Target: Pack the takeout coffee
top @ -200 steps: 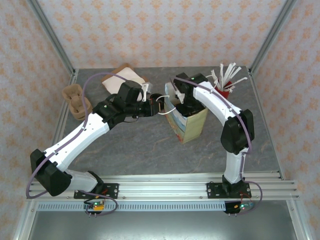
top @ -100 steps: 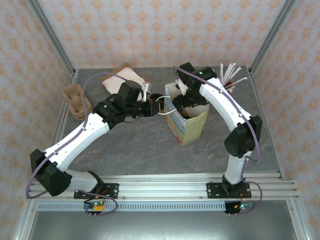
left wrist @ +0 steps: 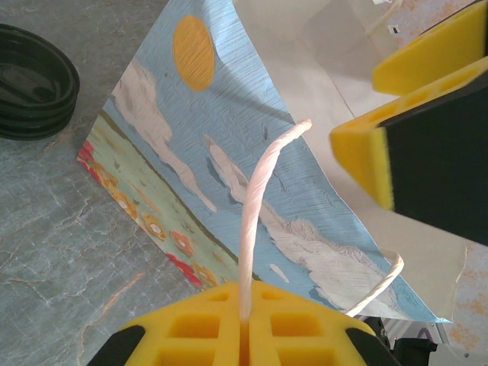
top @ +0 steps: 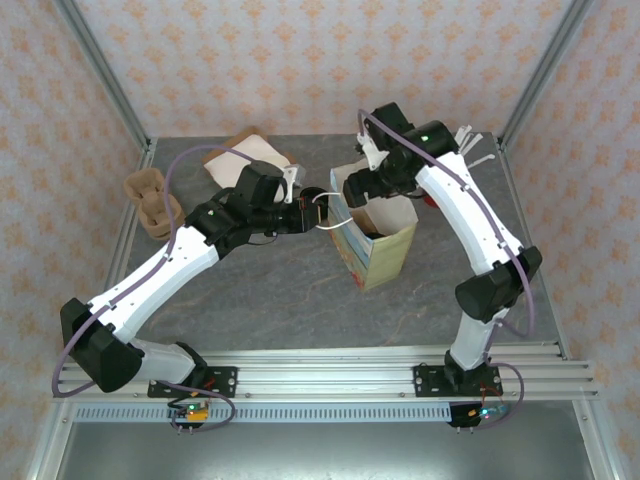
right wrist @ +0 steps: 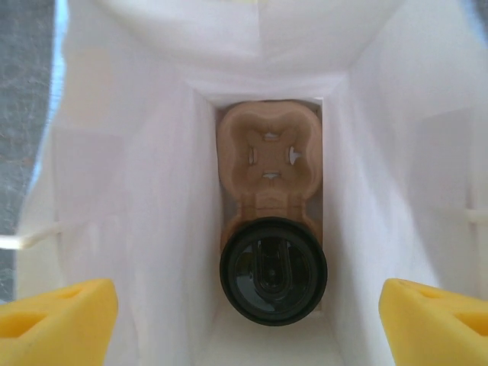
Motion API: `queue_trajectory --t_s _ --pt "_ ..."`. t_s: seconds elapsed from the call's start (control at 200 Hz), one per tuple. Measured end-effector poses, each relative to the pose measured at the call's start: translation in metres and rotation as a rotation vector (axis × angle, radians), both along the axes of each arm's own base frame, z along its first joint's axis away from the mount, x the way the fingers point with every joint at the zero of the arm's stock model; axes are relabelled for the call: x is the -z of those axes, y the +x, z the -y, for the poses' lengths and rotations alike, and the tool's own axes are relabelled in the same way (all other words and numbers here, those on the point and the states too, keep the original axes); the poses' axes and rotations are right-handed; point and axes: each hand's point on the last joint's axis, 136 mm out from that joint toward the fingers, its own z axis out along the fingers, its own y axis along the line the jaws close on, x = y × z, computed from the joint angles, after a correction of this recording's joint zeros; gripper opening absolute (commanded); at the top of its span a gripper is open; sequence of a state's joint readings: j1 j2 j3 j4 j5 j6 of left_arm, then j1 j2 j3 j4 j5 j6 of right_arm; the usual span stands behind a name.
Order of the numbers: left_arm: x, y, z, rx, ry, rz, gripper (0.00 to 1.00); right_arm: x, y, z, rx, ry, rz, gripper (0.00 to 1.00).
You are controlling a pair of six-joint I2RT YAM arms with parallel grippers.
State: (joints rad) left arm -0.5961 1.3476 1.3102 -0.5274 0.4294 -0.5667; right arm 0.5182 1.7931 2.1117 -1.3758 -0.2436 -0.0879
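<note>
Lifting clear of the paper bag (top: 378,255), the right tool (right wrist: 245,329) now hangs just above the bag's mouth, where a second ago it was sunk down inside. Its yellow pads (right wrist: 57,320) stand wide apart with nothing between them. Looking down past them, I see the takeout coffee (right wrist: 273,271) standing upright on the bag's floor, black lid up, seated in the near pocket of a tan cardboard carrier (right wrist: 268,152) whose other pocket is bare. So the cup is let go and left inside, which I judge to be the main part of the packing done.

The left tool (left wrist: 244,335) has not budged: it stays pinched tight on the bag's white twisted handle (left wrist: 255,206), holding that side up and the mouth open. What remains, as far as I can tell, is for the right arm to draw away from the bag and the left to free the handle without tipping it over.
</note>
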Motion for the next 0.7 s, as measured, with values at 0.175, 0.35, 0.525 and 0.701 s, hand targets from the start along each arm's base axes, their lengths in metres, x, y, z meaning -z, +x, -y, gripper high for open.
queue_trajectory --t_s 0.175,0.35,0.525,0.701 --pt "0.0 0.0 0.0 0.003 0.002 0.003 0.25 -0.035 -0.003 0.001 0.03 0.081 0.104 0.89" --pt "-0.001 0.0 0.0 0.001 0.004 0.007 0.58 -0.091 -0.023 0.019 0.075 0.201 0.313 0.89" --pt "-0.017 0.006 -0.002 -0.021 0.0 0.049 0.82 -0.128 -0.03 0.067 0.244 0.202 0.528 0.92" --pt "-0.047 0.007 -0.015 -0.073 -0.022 0.14 0.94 -0.132 -0.013 0.14 0.518 0.095 0.634 0.92"
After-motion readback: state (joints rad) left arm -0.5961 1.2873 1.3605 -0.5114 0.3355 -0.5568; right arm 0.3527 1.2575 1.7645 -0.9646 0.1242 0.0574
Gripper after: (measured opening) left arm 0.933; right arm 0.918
